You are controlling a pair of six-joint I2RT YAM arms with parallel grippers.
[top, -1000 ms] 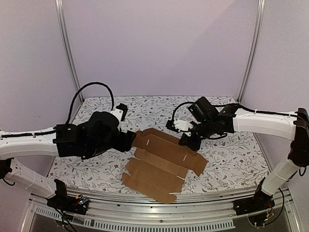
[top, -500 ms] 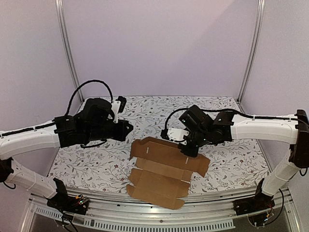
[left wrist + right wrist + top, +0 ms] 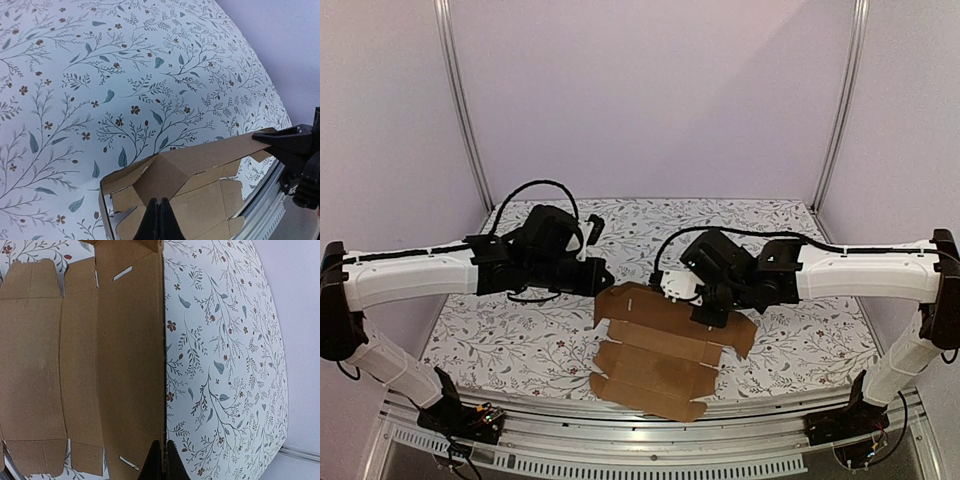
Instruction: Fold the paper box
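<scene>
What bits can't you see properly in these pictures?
Top view: the fingertips of the right gripper, hidden under its own wrist.
Left wrist view: whether the shut left gripper pinches the paper box; its fingers cover the spot.
Right wrist view: the box's left part, cut off by the picture edge.

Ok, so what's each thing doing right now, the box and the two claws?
paper box: unfolded sheet on the table, far panel tipped up.
left gripper: shut, holding nothing, tips over a corner flap.
right gripper: shut on the box's far edge.
</scene>
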